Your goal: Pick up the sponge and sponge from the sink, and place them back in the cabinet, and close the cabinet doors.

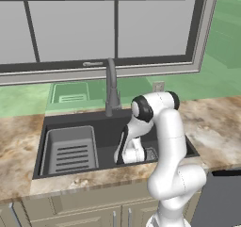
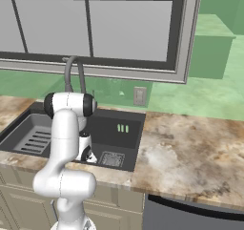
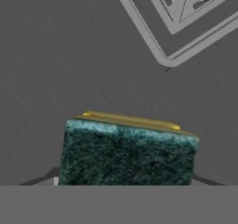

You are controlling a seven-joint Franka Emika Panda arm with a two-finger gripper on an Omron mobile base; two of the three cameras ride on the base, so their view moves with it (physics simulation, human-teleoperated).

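Observation:
The dark green-black topped sponge (image 3: 128, 151) sits right in front of the hand camera, tilted, a strip of its yellow base showing along its upper edge. My gripper (image 3: 125, 181) is shut on it, and the sponge hides the fingertips. Seen from the base, the gripper (image 1: 133, 158) (image 2: 88, 155) hangs low inside the black sink (image 1: 108, 134) (image 2: 112, 129), beside the square drain (image 3: 186, 14) (image 2: 112, 159). The bright green sponge is out of view.
A grey slotted rack (image 1: 70, 150) (image 2: 35, 136) takes up the sink's left half. The grey gooseneck faucet (image 1: 112, 89) (image 2: 74, 74) stands behind the basin under a window. Marbled counter (image 1: 216, 122) (image 2: 190, 148) runs on both sides, beige cabinet doors below.

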